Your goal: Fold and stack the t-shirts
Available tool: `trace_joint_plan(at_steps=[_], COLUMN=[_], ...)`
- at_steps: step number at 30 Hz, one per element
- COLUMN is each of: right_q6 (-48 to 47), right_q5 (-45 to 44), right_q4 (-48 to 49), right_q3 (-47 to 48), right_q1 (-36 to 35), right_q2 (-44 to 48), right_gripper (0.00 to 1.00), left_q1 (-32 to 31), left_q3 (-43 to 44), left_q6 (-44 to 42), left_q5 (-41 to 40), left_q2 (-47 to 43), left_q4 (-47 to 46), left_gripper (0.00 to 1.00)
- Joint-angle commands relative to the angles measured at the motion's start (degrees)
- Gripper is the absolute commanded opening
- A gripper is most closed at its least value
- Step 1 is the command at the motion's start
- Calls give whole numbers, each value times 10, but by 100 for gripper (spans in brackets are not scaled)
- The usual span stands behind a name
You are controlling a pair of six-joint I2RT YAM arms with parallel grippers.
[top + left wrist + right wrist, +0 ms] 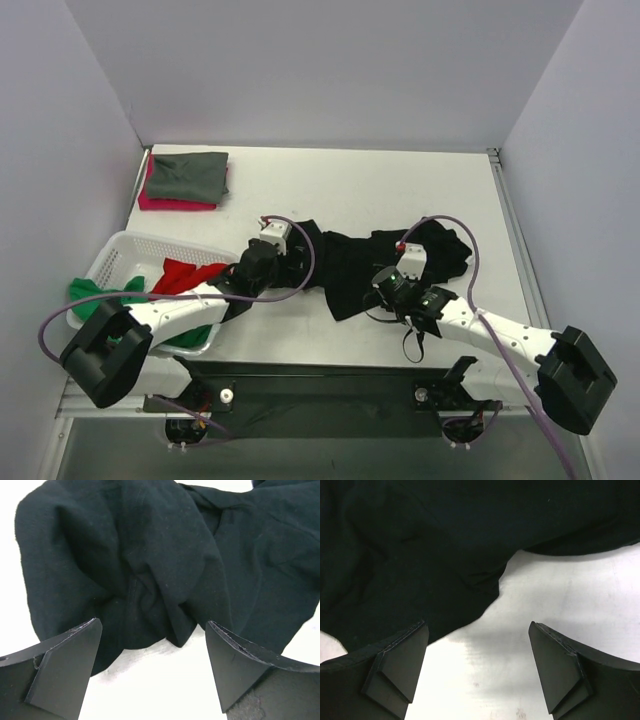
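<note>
**A:** Where does your black t-shirt (365, 265) lie?

**B:** It is crumpled on the desk (400, 180), about the middle. It lies in front of your two arms and runs left to right in bunched folds.

**A:** And your left tool (152, 630)?

**B:** It is spread wide, with nothing between its fingers. It hangs low at the shirt's left end. A rounded bunch of black cloth lies just beyond the fingertips, and bare white desk shows in the gap.

**A:** Your right tool (477, 627)?

**B:** Wide apart too, and holding nothing. It is at the shirt's near edge, about the middle of its length. In its wrist view the cloth's edge runs just by one finger (395, 655). You cannot tell whether they touch. The gap between the fingers shows bare desk.

**A:** The other shirts?

**B:** At the far left corner of the desk, a grey-green t-shirt (190, 172) lies folded on top of a pink-red t-shirt (165, 203). Nearer you on the left, the white basket (130, 245) holds a red t-shirt (185, 275). A green t-shirt (95, 290) hangs over its rim. Your left arm (180, 312) reaches across the basket's near side.
</note>
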State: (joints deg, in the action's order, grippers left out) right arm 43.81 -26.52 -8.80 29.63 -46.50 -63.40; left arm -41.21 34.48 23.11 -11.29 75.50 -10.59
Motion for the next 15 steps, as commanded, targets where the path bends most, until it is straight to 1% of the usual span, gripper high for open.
trace_joint_plan(at_steps=[1,5,8,9,11,12,14,15], right_q6=[-2,-28,-47,-50,-56,-63,-67,-73], right_q5=[-8,17,41,45,58,63,77,81], right_q4=[25,61,83,104,113,120,125,131], right_q3=[1,5,15,17,25,26,32,33], right_q1=[21,61,90,95,112,115,130,135], right_q2=[-23,-66,-102,-118,-132,-144,-153,-160], right_gripper=[84,82,77,75,71,67,64,59], left_q1=[1,17,31,38,46,53,61,65], left_q3=[16,22,26,28,30,32,33,34], left_q6=[-2,10,25,27,36,40,51,54], left_q5=[8,28,53,59,80,88,113,113], left_q2=[26,68,92,98,114,119,139,146], left_q4=[-50,-85,-114,-122,-143,-151,-174,-183], left_gripper=[96,96,96,96,95,95,89,80])
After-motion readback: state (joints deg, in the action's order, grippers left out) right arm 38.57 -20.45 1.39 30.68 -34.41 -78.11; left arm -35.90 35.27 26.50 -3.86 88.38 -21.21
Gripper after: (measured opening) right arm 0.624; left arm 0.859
